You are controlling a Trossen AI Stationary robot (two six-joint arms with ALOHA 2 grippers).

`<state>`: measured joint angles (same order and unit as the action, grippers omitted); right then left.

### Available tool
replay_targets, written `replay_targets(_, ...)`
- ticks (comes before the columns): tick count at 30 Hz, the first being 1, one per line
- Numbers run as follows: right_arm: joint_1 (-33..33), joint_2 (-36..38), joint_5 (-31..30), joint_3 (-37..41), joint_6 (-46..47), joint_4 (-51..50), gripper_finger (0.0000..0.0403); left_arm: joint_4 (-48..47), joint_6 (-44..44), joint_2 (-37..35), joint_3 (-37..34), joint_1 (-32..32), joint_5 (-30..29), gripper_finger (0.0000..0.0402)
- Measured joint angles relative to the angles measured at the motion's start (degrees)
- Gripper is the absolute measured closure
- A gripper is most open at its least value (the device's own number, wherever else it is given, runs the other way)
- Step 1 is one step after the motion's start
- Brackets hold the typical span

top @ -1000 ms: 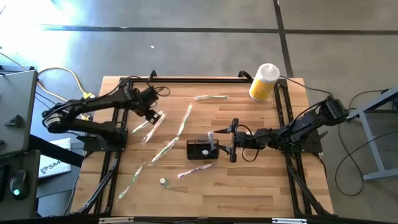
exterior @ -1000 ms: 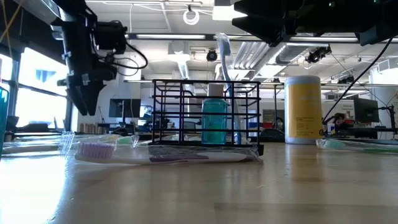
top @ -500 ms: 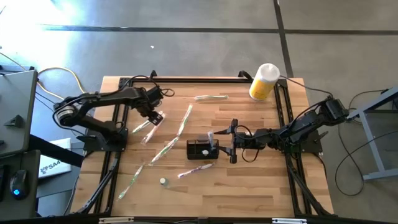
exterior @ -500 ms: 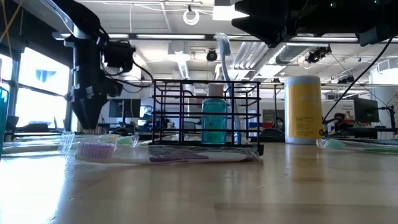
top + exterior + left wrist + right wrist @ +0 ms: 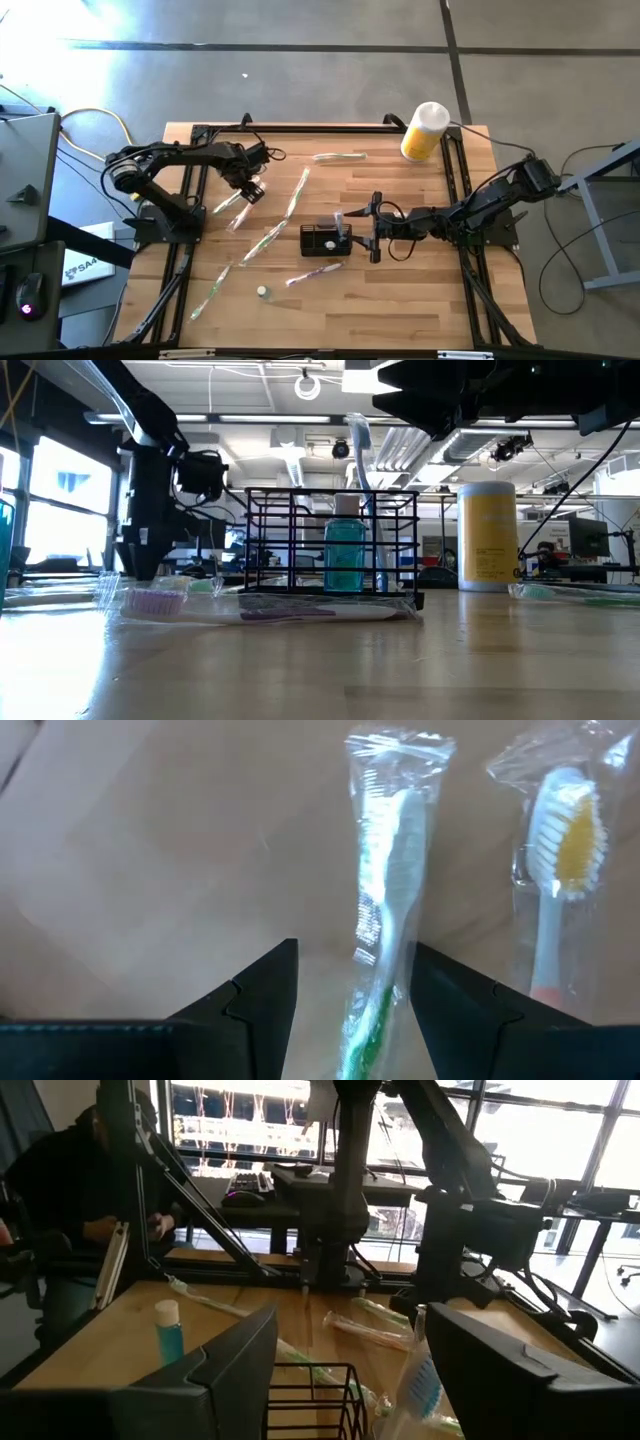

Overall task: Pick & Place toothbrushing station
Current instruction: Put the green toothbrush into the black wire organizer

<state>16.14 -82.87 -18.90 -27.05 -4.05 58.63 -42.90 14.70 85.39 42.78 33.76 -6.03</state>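
The toothbrushing station (image 5: pixel 325 240), a small black wire box, stands on its base at mid-table; in the low view it (image 5: pixel 330 540) holds a teal bottle (image 5: pixel 345 555) and an upright toothbrush (image 5: pixel 358 435). My right gripper (image 5: pixel 372 228) is open and level just right of it, with the station's rim (image 5: pixel 310 1390) ahead between the fingers. My left gripper (image 5: pixel 250 190) points down, open, low over the wrapped toothbrushes at the table's left. A green wrapped toothbrush (image 5: pixel 385 920) lies between its fingers. My left gripper (image 5: pixel 355 960) has one finger on each side of the green toothbrush's wrapped handle (image 5: pixel 375 1010), coming from above. The toothbrush lies flat on the table. Whether a finger touches the wrapper I cannot tell.
Several clear-wrapped toothbrushes lie across the left half (image 5: pixel 262 243), one with yellow bristles (image 5: pixel 570 850) beside the green one, one in front of the station (image 5: pixel 315 272). A yellow bottle (image 5: pixel 424 132) stands at the far right. A small teal bottle with a white cap stands near the front.
My left gripper has come down toward the wrapped toothbrushes at the table's left, shifting a little toward the table's middle, its fingertips now close to the tabletop. The gap between its fingers looks the same.
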Motion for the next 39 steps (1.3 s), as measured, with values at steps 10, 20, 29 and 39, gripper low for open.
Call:
replay_targets(10, 1.12, 0.00, -0.10, 0.00, 1.41, -1.60, 0.0154, -0.84, -2.93, 2.15, 0.11, -0.08, 1.22, 0.0306)
replay_targets(20, 1.82, 6.87, -0.24, 0.02, -0.41, -3.69, 0.0154, -7.26, -2.35, 1.25, 2.02, -3.00, -2.76, 0.0393)
replay_targets(29, 4.50, 12.66, -0.67, 0.07, 2.79, -14.01, 0.0154, -31.30, 8.58, -7.20, 18.76, -14.66, -14.84, 0.0394)
replay_targets(39, 5.25, 13.40, -0.70, 0.04, 3.73, -15.60, 0.0154, -3.71, 4.58, -21.54, 26.83, -42.83, -17.01, 0.0394)
